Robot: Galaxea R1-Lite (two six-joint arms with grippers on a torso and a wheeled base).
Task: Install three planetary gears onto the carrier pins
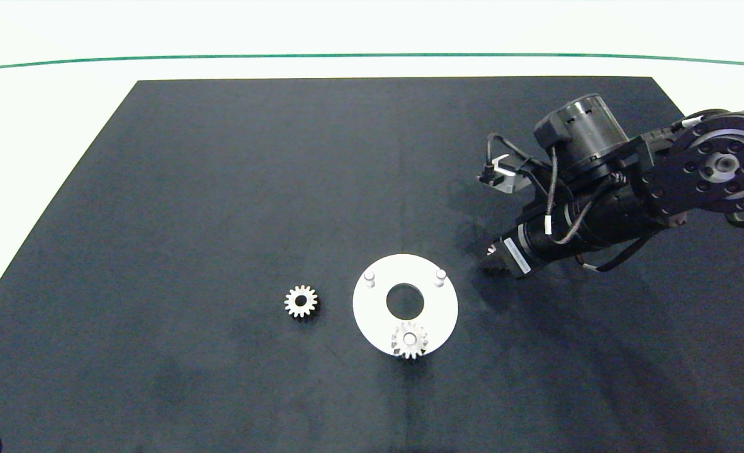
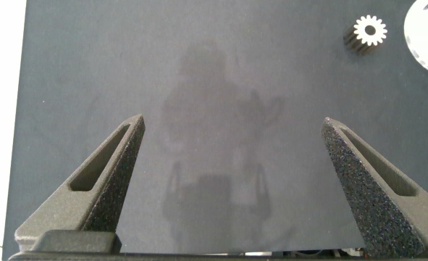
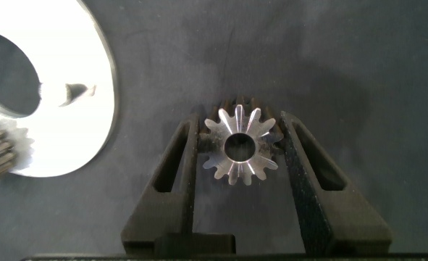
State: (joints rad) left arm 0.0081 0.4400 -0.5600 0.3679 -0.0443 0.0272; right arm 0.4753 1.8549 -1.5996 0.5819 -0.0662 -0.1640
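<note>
Right end effector: I see it clamped on a planetary gear beside the carrier disc.
Left end effector: spread wide over bare worktop.

Silver-grey metal gear with dark centre bore, bright radial glints on the teeth, between dark grey textured fingers of the right gripper. Flat white disc with dark centre hole; white-silver pins. Second silver-grey gear on the disc, third on the matt black mat. White tabletop crossed by a thin green line. Black right arm, white label. Dark grey speckled fingers on the left gripper.
</note>
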